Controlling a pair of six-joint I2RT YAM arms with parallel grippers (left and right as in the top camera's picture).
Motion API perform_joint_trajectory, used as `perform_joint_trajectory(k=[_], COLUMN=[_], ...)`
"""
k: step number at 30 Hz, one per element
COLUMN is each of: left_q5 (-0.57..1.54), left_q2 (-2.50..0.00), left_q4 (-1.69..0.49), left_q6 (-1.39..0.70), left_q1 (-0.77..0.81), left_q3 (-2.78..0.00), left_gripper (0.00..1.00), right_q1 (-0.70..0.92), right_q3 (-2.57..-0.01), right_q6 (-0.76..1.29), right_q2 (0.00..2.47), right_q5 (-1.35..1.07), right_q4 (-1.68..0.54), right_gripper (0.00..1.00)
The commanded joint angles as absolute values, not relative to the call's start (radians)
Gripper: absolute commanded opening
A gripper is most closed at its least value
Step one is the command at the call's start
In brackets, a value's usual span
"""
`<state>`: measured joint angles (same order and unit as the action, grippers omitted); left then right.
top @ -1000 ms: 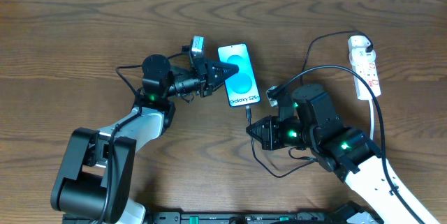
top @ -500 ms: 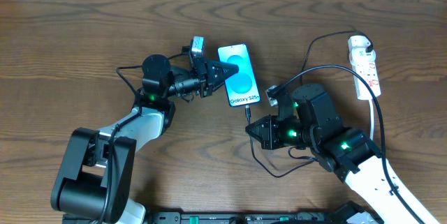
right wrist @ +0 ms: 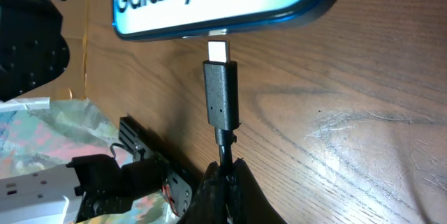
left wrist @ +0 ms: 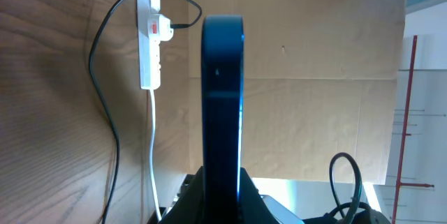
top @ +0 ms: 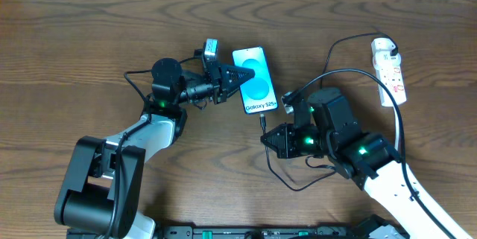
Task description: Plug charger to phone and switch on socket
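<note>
Wooden tabletop: right end effector pinches charger, plug tip just short of phone.

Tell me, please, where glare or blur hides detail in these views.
Overhead: evenly lit, sharp, phone text legible. Left wrist: phone edge dark and soft up close, socket behind crisp. Right wrist: charger plug sharp, screen washed almost white.
</note>
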<state>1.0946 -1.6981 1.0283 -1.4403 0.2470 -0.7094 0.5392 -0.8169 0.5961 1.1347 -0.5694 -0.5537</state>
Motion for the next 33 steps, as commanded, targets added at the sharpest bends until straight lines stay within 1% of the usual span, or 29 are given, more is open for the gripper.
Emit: perform_joint_trajectory(k=[1, 6, 15, 20, 33], left_q5=[1.126, 1.143, 1.139, 1.136, 1.134], left_q2=[-1.687, -1.687, -1.687, -1.687, -1.687], left_q4=[1.042, 1.041, 1.041, 1.035, 1.034], left_q6=[-1.412, -1.342, -1.334, -1.293, -1.289], left_q1=[0.249, 0.248, 0.248, 0.248, 0.248], left_q3=[-0.737, -0.737, -0.737, -0.737, -0.737], left_gripper=[0.07, 0.07, 0.07, 0.07, 0.08], right_q1=[0.544, 0.544, 0.545, 0.545, 0.545], right_q3=[-0.810, -0.810, -0.810, -0.810, -0.810], right_q6=[0.601, 0.578, 0.566, 0.559, 0.552], right_q2=[1.139, 1.139, 1.139, 1.139, 1.139], right_q5=[-0.570, -0.572, -0.590, -0.605, -0.609], right_q4=[-0.549, -0.554, -0.553, -0.554, -0.554], right_gripper=[0.01, 0.01, 0.01, 0.01, 0.01])
